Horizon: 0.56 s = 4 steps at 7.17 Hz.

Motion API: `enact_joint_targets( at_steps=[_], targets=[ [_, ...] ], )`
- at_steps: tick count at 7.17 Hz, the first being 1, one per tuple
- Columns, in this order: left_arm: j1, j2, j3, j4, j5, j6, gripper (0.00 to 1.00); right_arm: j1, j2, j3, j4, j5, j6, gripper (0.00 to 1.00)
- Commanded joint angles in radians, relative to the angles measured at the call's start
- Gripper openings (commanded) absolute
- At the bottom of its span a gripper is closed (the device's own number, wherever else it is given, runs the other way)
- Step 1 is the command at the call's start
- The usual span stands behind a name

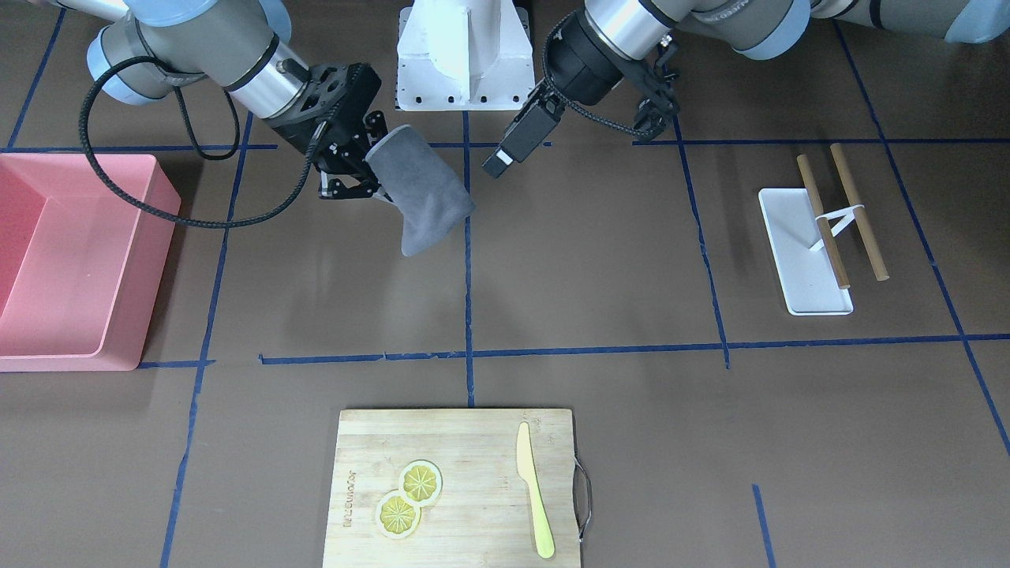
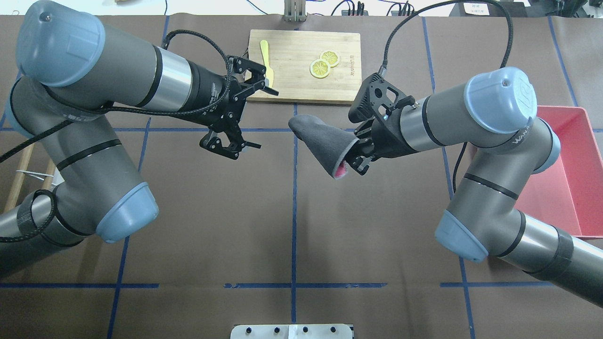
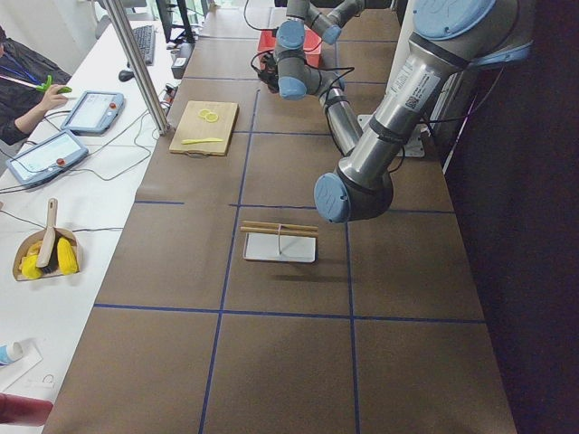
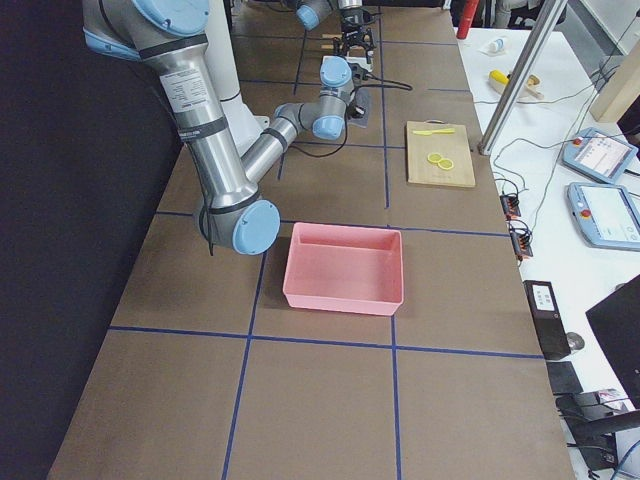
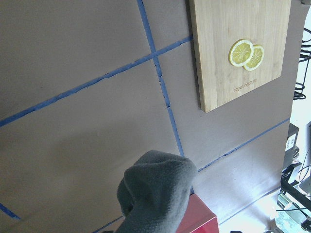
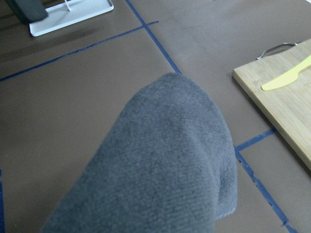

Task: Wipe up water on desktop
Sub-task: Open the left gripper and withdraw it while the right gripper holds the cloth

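Observation:
The desktop (image 1: 584,260) is a matte brown surface crossed by thin blue tape lines. I can make out no water on it. My right gripper (image 2: 352,157) is shut on a grey cloth (image 2: 325,141), with a pink inner side, and holds it above the desktop near the centre tape line. The cloth also shows in the front view (image 1: 422,193), the left wrist view (image 5: 155,194) and the right wrist view (image 6: 165,160). My left gripper (image 2: 267,120) is open and empty, in the air to the left of the cloth, apart from it.
A bamboo cutting board (image 1: 473,442) with two lemon slices (image 1: 409,497) and a yellow knife (image 1: 533,501) lies at the far edge from the robot. A pink bin (image 1: 118,300) stands on my right side. A white rack with wooden sticks (image 1: 805,260) stands on my left side.

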Motion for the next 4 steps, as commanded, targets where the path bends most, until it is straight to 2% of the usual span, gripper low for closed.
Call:
enact_joint_targets(
  at_steps=[1, 2, 4],
  targets=[
    [-0.012, 0.104, -0.003, 0.010, -0.030, 0.261, 1.00, 0.002, -0.037, 0.007, -0.084, -0.127, 0.037, 0.00],
    [-0.014, 0.156, -0.009, 0.047, -0.032, 0.444, 1.00, 0.002, -0.029, 0.008, -0.190, -0.137, 0.053, 0.00],
    [-0.021, 0.282, -0.047, 0.177, -0.029, 0.873, 1.00, 0.000, -0.025, 0.062, -0.370, -0.143, 0.323, 0.00]
  ],
)
